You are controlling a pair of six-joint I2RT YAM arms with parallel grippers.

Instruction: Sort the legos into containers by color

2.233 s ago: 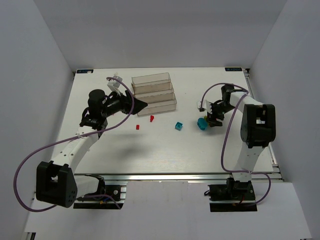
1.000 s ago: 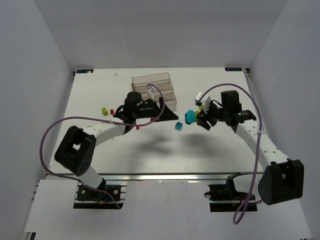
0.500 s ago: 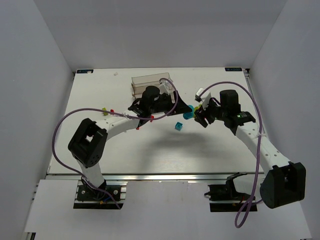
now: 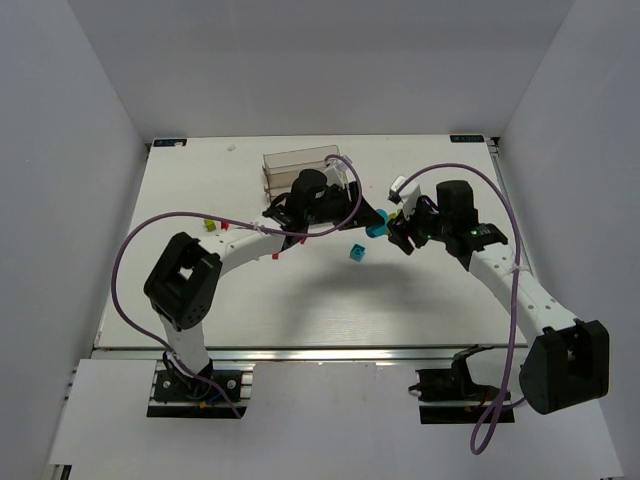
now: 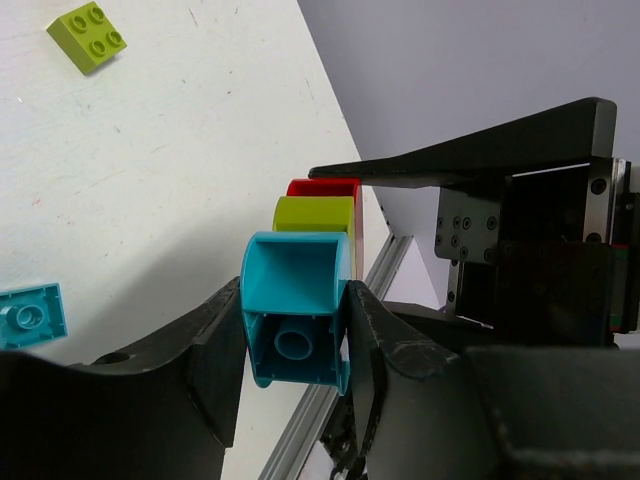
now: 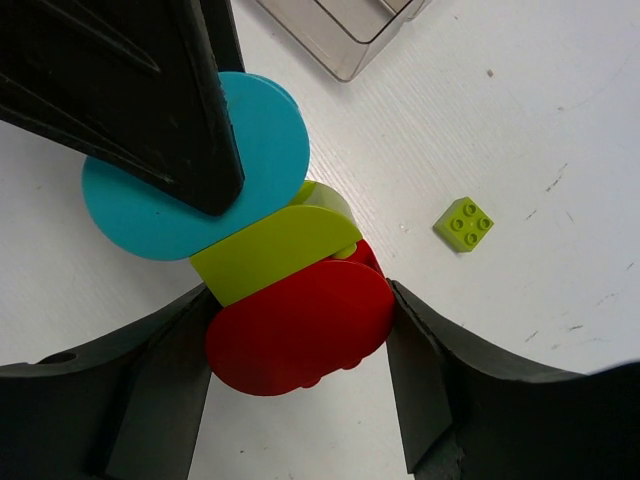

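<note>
**Top view:** The 2 arms meet above the bench (image 4: 300,310), to the right of the containers (image 4: 285,160). The left end effector (image 4: 370,222) and right end effector (image 4: 399,233) sit tip to tip on 1 small stack (image 4: 378,228) held off the surface. The step looks like pulling that stack apart so each colour can go to its own bin. 1 loose cyan brick (image 4: 355,253) lies close below, with red and yellow-green ones farther left.

**Left wrist view:** The left end effector pinches the cyan piece (image 5: 295,290) by its 2 flat sides, hollow underside toward the camera. Behind it sit the yellow-green piece (image 5: 312,213) and then the red piece (image 5: 322,187). For a clean split, I'd grip firmly and pull straight along the stud axis, perhaps with a slight rock. A sideways twist could lever the piece out of the pads.

**Right wrist view:** The right end effector pinches the red piece (image 6: 300,330), with a finger pressed on either side. From here the 3 pieces show glossy, rounded faces, stepped cyan, yellow-green, red. Neither arm holds the middle piece, so it could go with either half or drop. It seems wise to separate them above open bench. A loose yellow-green brick (image 6: 464,222) lies on the bench beyond.
</note>
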